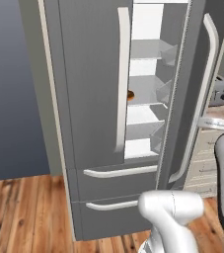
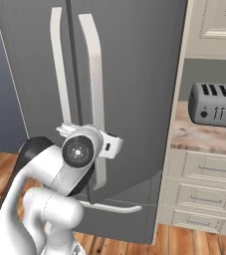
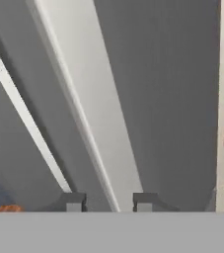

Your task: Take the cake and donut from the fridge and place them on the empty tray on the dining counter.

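Observation:
The grey fridge (image 1: 93,99) stands with its right door (image 1: 182,89) swung partly out, so white shelves show in the gap. A brown donut (image 1: 130,95) peeks out on a middle shelf, half hidden by the left door's handle. The cake, the tray and the dining counter are out of view. My gripper (image 1: 205,123) is at the right door's long white handle (image 3: 98,108). In the hand view my gripper (image 3: 108,202) straddles that handle: the right fingertip (image 3: 144,201) is against it, and the left one stands a little off.
A grey toaster (image 2: 215,103) sits on the marble counter (image 2: 204,134) just right of the fridge, above cream drawers (image 2: 204,172). The left fridge door (image 1: 91,74) is closed. Two freezer drawers (image 1: 113,192) lie below, over a wooden floor (image 1: 19,212).

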Controlling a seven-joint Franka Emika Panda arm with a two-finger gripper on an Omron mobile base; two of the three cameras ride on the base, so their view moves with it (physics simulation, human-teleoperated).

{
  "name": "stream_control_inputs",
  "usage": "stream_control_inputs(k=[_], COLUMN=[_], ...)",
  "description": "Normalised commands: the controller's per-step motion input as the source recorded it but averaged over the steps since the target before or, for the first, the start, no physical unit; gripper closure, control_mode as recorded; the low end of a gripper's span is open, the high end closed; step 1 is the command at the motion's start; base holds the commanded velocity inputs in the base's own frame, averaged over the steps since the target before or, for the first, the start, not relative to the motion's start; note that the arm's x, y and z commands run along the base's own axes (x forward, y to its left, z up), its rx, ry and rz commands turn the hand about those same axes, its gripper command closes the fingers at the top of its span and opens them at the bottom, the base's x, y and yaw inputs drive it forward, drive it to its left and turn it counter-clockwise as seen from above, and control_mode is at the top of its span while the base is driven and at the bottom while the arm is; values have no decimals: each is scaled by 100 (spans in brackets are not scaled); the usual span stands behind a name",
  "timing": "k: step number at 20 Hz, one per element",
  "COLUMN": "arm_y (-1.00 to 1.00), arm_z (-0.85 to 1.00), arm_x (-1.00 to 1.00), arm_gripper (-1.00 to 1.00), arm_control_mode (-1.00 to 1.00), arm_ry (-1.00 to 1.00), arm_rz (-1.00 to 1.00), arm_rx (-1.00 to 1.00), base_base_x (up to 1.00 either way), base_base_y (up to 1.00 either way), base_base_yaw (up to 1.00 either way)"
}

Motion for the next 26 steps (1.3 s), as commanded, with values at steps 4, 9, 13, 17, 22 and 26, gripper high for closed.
stream_control_inputs(k=[4,9,13,17,22,26], arm_y=[67,100,100,100,64,6], arm_z=[5,-5,-21,-26,-16,-6], arm_x=[-100,-37,35,100,100,84], arm_gripper=[-100,-100,-100,-100,-100,-100], arm_control_mode=[-100,-100,-100,-100,-100,-100], arm_ry=[-14,-4,-3,8,0,2], arm_rz=[-33,-5,-2,-1,-16,-23], arm_rx=[-1,-7,-14,-28,-32,-13], base_base_x=[0,0,0,0,0,0], base_base_y=[0,0,0,0,0,0], base_base_yaw=[0,0,0,0,0,0])
